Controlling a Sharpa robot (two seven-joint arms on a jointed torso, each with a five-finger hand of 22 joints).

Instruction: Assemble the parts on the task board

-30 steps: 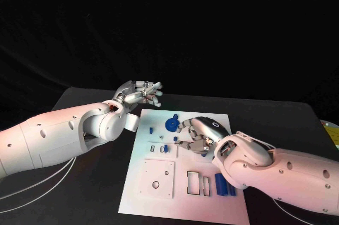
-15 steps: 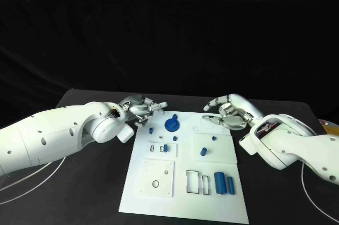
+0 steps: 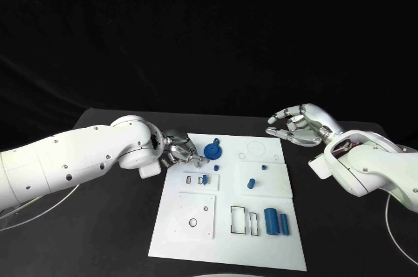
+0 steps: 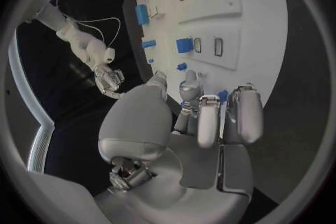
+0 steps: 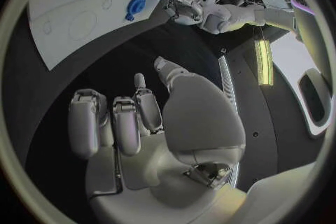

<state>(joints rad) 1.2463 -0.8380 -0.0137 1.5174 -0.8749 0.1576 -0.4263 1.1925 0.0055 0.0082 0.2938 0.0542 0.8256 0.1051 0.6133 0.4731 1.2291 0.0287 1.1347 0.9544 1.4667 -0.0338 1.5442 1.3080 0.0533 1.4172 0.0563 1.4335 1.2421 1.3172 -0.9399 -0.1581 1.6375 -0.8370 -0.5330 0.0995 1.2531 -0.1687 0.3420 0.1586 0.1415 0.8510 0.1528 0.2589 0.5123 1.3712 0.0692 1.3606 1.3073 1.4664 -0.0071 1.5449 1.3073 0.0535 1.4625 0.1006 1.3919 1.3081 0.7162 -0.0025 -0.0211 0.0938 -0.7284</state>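
Here, blue parts point(image 3: 276, 221) lie on the task board point(image 3: 193, 241).

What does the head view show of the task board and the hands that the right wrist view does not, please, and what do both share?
Head view alone: the near end of the task board, with the blue cylinder beside the rectangular slots, and the square inset plate.

Right wrist view alone: the right hand from behind, its palm bare and nothing between its fingers.

Both: the round blue gear at the board's far end, the left hand at the board's edge beside it, and the black table.
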